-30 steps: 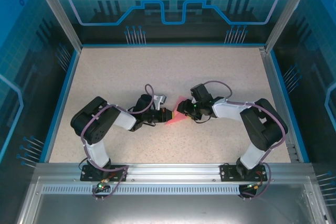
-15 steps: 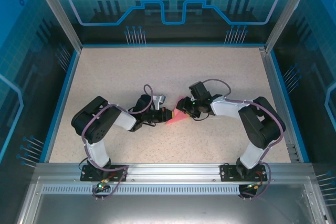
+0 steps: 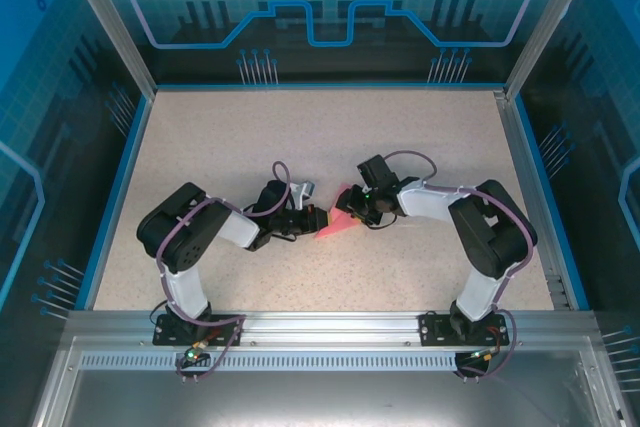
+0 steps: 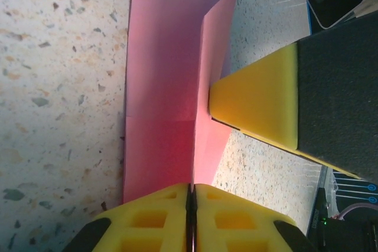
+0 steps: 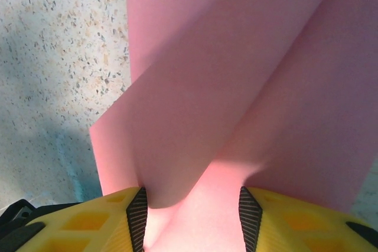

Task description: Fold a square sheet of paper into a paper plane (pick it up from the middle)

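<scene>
The square sheet of paper is pink and lies at the table's middle as a folded, pointed wedge between both grippers. In the left wrist view the paper stands up along a centre crease, and my left gripper is shut on that crease at its near end. My right gripper meets the sheet from the right, and its yellow fingertip touches the raised flap. In the right wrist view my right gripper stands open, with the bowed paper running between its ribbed pads.
The speckled beige tabletop spreads wide behind and beside the arms. A blue rim and dark, blue-patterned walls enclose it. Both arms reach inward and their wrists nearly meet over the paper.
My right gripper has shifted slightly left, further onto the paper. The left gripper has stayed on the crease, and the sheet has hardly moved.
</scene>
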